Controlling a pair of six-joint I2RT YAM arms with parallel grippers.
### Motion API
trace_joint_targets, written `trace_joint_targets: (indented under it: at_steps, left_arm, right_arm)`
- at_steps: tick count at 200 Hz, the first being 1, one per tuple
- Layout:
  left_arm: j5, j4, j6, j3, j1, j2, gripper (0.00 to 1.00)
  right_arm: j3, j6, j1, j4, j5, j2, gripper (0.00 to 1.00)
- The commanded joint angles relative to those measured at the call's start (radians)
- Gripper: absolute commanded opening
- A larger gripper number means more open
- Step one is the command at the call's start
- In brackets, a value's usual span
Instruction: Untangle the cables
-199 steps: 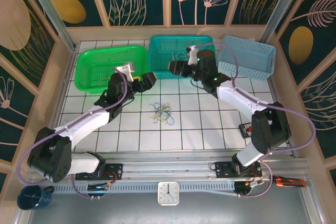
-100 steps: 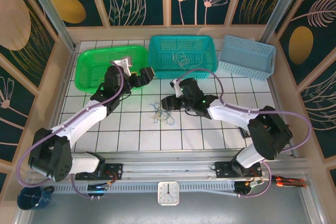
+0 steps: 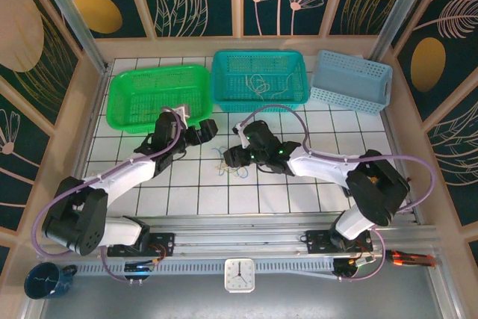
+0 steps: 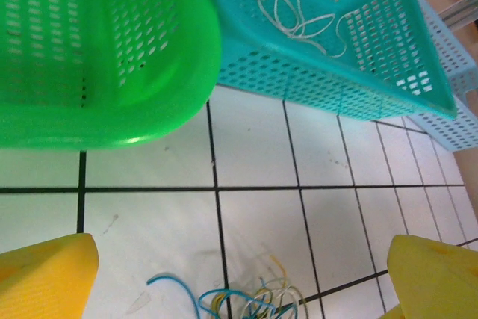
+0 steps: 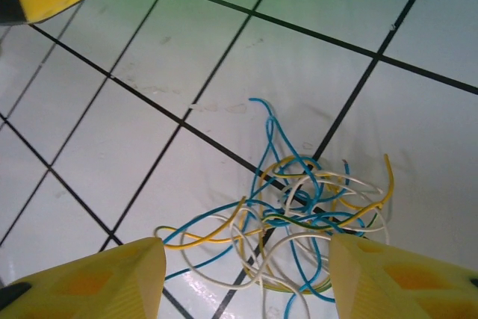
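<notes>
White square tiles with dark grout cover the table (image 3: 299, 192). Near its middle lies one loose tangle of thin flexible cables (image 5: 299, 214) in three colours: blue, yellow and white. How many strands it holds cannot be counted through the knot. One more thin white cable (image 4: 291, 5) lies apart from the tangle, coiled on the floor of the teal perforated plastic basket (image 3: 231, 80). That basket is the middle one of three in a row along the far side, with a green plastic basket (image 3: 142, 95) to its left and a light blue basket (image 3: 351, 80) to its right.

Two arms reach in. The right gripper (image 5: 246, 252) hangs low over the tangle. Its two yellow fingers (image 5: 97, 278) stand apart on either side of the knot's edge, clamped on nothing. The left gripper (image 4: 243, 259) sits between the green basket's front corner and the tangle, with its own two yellow fingers spread wide and bare tile between them.
</notes>
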Motion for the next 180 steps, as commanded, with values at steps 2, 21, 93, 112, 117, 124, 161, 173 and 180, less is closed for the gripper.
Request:
trace_joint_targets:
  at_steps: [2,21,93,112,117,124,161,173,180]
  left_arm:
    - [0.018,0.054,-0.027,-0.021,0.006,0.013,0.99]
    - [0.015,0.059,-0.033,-0.03,0.006,0.014,0.99]
    - [0.004,0.071,-0.044,-0.05,0.006,0.007,0.99]
    - [0.004,0.071,-0.044,-0.051,0.006,0.01,0.99]
    - [0.005,0.071,-0.044,-0.051,0.006,0.011,0.99]
    - [0.005,0.073,-0.045,-0.051,0.006,0.013,0.99]
    - [0.007,0.081,-0.048,-0.054,0.006,0.016,0.99]
    - [0.008,0.082,-0.047,-0.056,0.006,0.02,0.99]
    - [0.009,0.084,-0.047,-0.057,0.006,0.023,0.99]
  right_arm:
    - [0.043,-0.031,0.001,0.006,0.05,0.052,0.59]
    - [0.08,-0.055,-0.004,-0.003,0.054,0.09,0.59]
    - [0.147,-0.1,-0.04,-0.002,0.054,0.211,0.57]
    - [0.166,-0.1,-0.048,0.004,0.041,0.236,0.55]
    - [0.17,-0.1,-0.049,0.004,0.035,0.243,0.54]
    - [0.177,-0.099,-0.051,0.007,0.027,0.251,0.53]
    - [0.194,-0.086,-0.069,0.023,-0.008,0.284,0.38]
    - [0.193,-0.079,-0.081,0.03,-0.024,0.283,0.29]
    - [0.192,-0.075,-0.089,0.035,-0.037,0.28,0.21]
